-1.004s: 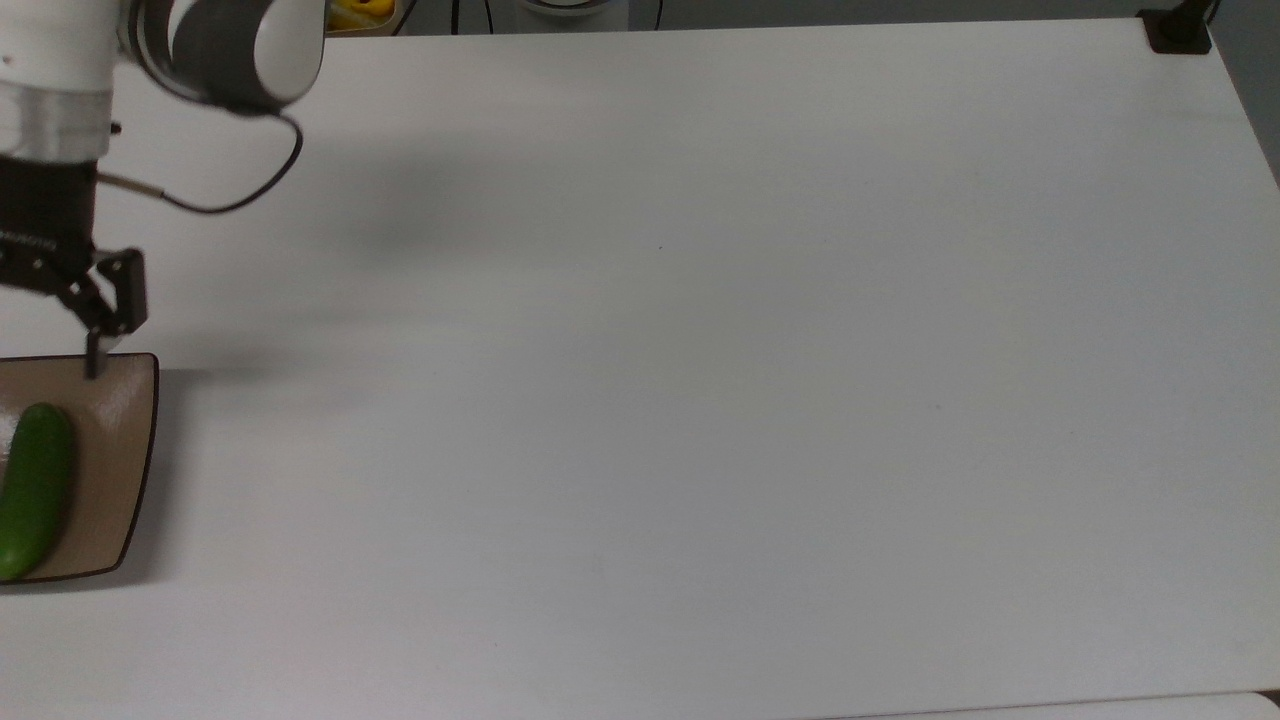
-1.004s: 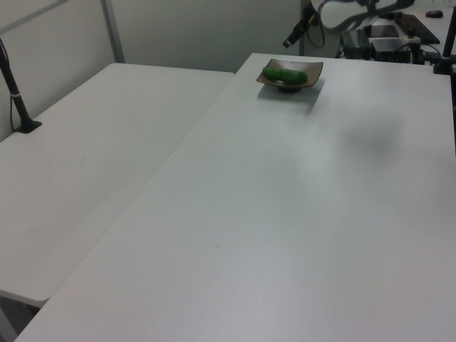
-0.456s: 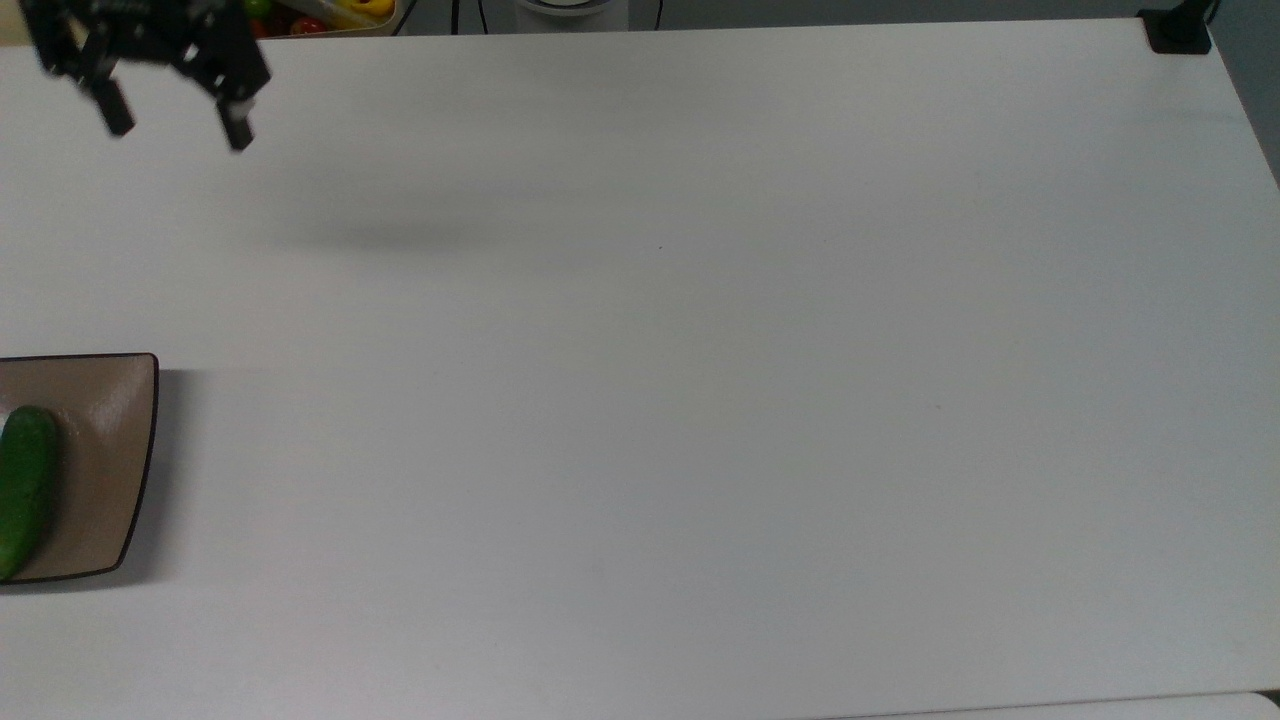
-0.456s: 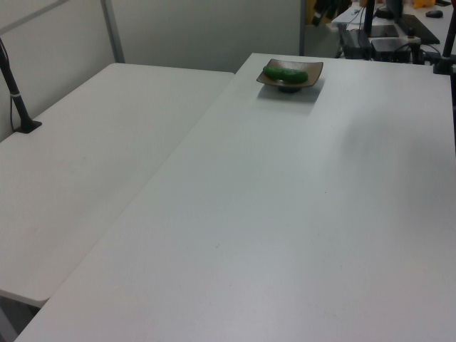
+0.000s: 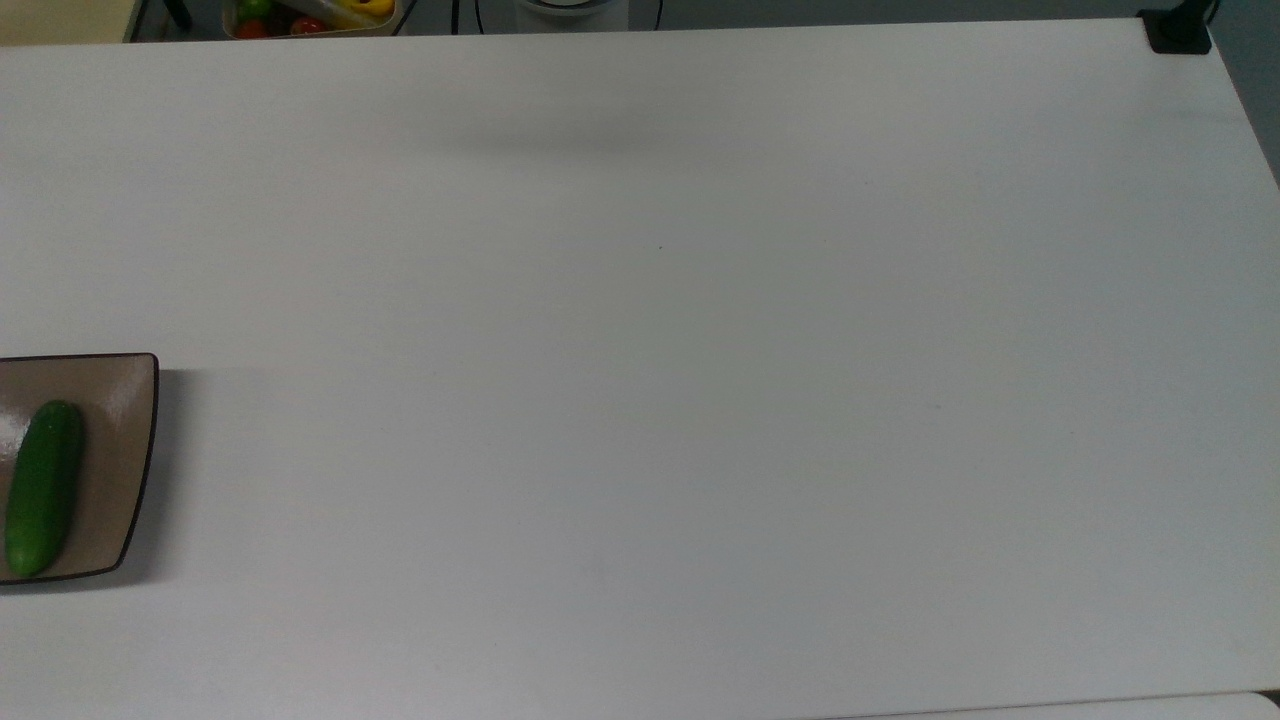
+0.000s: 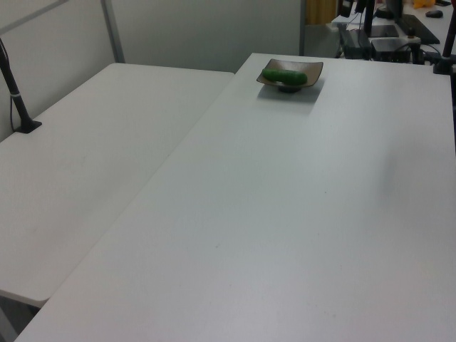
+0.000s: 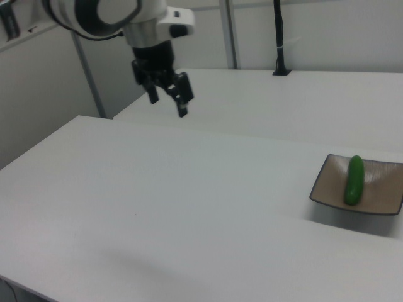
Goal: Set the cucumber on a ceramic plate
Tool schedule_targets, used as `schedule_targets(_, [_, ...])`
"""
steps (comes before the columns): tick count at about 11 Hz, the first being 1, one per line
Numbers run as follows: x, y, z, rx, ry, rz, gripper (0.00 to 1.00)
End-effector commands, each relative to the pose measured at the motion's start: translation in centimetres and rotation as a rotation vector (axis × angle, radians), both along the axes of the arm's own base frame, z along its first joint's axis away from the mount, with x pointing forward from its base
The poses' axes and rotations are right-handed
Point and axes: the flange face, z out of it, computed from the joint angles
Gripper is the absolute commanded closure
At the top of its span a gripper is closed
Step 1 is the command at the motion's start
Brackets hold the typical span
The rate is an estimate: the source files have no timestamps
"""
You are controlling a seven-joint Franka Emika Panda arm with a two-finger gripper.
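Cucumber [image 5: 43, 487] lies flat in the ceramic plate [image 5: 115, 470], lengthwise along the plate, touching its inner surface and no part overhanging the dark rim. In the top view the plate sits at the left edge of the white table [image 5: 660, 380], cut off by the frame; in the left view it stands at the table's far end; in the right view it is at the right side, cucumber a little left of plate centre.

Gripper [image 7: 167, 100] hangs in the air above the table in the right view, upper left, well apart from plate and cucumber. Fingers [image 7: 182, 107] point downward, spread apart, nothing between them. White arm [image 7: 104, 16] reaches in from the right view's top left

A second white table [image 6: 78, 157] stands alongside
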Motion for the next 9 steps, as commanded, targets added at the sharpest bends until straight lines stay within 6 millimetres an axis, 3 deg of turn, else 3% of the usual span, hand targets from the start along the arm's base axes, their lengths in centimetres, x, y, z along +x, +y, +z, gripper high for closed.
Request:
schedule_targets(1, [-1.8,7.1,-1.2,-0.046,0.080,0.024,0.00])
schedule_targets(2, [-1.8,9.6,-2.0,-0.051,0.096,0.069,0.00])
schedule_targets(6, [-2.0,13.5,-3.6,-0.061,0.130,0.153,0.00])
schedule_targets(9, [-1.5,12.9,-4.6,-0.074,0.105,0.250,0.00])
